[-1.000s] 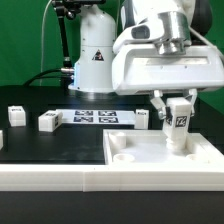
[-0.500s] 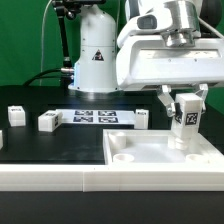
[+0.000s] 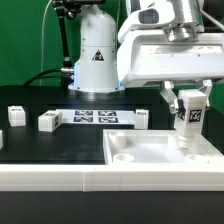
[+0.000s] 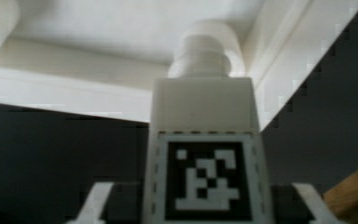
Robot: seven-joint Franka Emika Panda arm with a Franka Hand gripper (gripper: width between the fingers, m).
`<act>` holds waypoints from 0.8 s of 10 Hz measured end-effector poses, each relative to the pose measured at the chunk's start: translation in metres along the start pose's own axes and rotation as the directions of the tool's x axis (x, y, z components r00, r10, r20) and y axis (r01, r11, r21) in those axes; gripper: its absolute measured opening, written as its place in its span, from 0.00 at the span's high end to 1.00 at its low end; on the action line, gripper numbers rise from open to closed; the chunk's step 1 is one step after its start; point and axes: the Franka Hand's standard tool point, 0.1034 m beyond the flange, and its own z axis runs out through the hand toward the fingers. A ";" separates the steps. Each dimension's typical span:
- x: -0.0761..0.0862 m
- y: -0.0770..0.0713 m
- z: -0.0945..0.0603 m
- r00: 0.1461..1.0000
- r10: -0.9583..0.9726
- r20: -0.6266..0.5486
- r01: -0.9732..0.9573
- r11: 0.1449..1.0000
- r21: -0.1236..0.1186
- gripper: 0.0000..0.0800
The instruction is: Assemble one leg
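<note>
**Leg held upright over a corner of the panel**

Leg (image 3: 188, 117) means here the small white stubby plastic post with a black-and-white square tag on its side. The arm's two-finger gripper (image 3: 187, 104) is clamped on its upper part, one finger on each side. It holds the leg upright over the wide flat white tray-like panel (image 3: 150, 165), at the far corner on the exterior view's right.

As I judge it, the step in hand is bringing the leg into a round corner socket, and the fastening is not yet done. The next move carries the leg toward the near right corner socket; then comes a descent with the narrow end centred on the socket, and probably a turn to fix it. A small tilt could make the end catch on the rim.

The exterior view gives the whole scene. The thin flat white marker board (image 3: 95, 117) lies on the black table (image 3: 60, 142), and a small white tagged block (image 3: 48, 121) lies loose, well apart from the panel. This view does not show whether the leg touches the panel.

The wrist view looks along the leg (image 4: 202, 120) and shows its narrow round end close to the curved white wall of the corner. Even there I cannot tell whether it is seated.
</note>
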 end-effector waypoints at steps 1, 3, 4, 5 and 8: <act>0.005 0.001 0.004 1.000 0.003 -0.001 -0.003 1.000 0.002 0.64; 0.010 -0.002 0.010 1.000 0.006 -0.007 -0.006 1.000 0.006 0.64; 0.009 -0.004 0.012 1.000 0.003 -0.004 -0.003 1.000 0.008 0.64; 0.006 -0.005 0.015 1.000 0.003 0.001 -0.003 1.000 0.010 0.64; 0.003 -0.010 0.019 1.000 -0.003 -0.022 0.003 1.000 0.006 0.64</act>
